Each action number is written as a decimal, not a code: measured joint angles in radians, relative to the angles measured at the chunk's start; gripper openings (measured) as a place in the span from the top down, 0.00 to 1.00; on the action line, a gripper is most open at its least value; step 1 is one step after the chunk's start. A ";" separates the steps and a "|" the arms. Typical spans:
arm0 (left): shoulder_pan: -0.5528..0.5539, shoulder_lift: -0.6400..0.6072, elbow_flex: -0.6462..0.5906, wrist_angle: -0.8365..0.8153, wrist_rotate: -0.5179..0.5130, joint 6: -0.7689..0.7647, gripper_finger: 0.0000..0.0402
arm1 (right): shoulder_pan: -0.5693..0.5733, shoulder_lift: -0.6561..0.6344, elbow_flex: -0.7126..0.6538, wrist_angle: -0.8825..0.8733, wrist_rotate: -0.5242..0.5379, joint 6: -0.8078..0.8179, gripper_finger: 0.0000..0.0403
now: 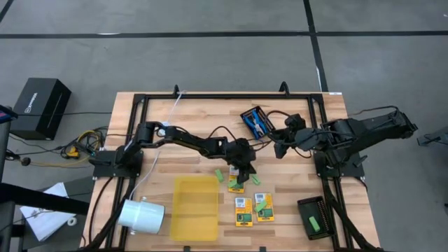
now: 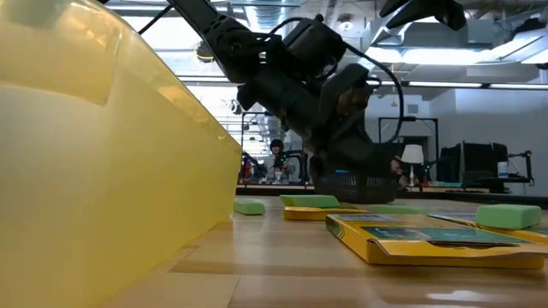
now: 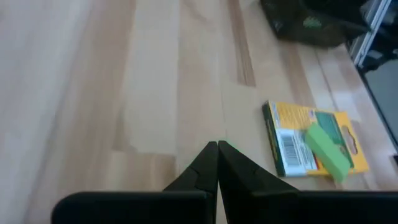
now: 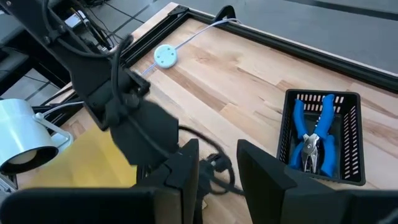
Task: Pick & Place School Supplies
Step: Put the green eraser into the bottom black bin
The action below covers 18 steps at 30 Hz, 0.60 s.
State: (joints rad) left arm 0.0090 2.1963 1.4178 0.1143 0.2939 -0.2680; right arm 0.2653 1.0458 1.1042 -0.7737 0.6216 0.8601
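The left gripper [image 1: 246, 170] hangs low over the middle of the wooden table [image 1: 189, 126], its two dark fingers [image 3: 208, 168] pressed tightly together with nothing between them; the left wrist view shows only bare wood under the tips. Just at its 6 o'clock in the high view lies a yellow-and-green crayon box [image 1: 236, 183], and a short green stick [image 1: 219, 174] lies at its 8 o'clock. Two more crayon boxes lie nearer the front edge, one [image 1: 243, 211] plain and the other [image 1: 264, 207] with a green stick resting across it [image 3: 328, 151]. The flat yellow tray [image 1: 194, 207] lies at 7 o'clock from the left gripper, with a white cylinder [image 1: 141, 214] beyond it near the table's edge. The right gripper [image 1: 280, 148] waits at the left gripper's 2 o'clock, its fingers [image 4: 264, 174] parted partway and holding nothing. Beside it, toward the table's far edge, a black mesh tray [image 4: 354, 137] holds blue-handled pliers-like tools [image 4: 313, 134]. At 4 o'clock, in the front right corner, a second black mesh tray [image 1: 312, 215] holds one green stick [image 1: 315, 224].
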 joint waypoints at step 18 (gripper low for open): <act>-0.026 -0.002 -0.009 -0.031 -0.017 0.044 1.00 | -0.038 0.000 0.000 0.003 0.000 -0.007 0.75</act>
State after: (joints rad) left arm -0.0174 2.1941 1.4091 0.0835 0.2768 -0.2237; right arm 0.2271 1.0458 1.1042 -0.7704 0.6214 0.8532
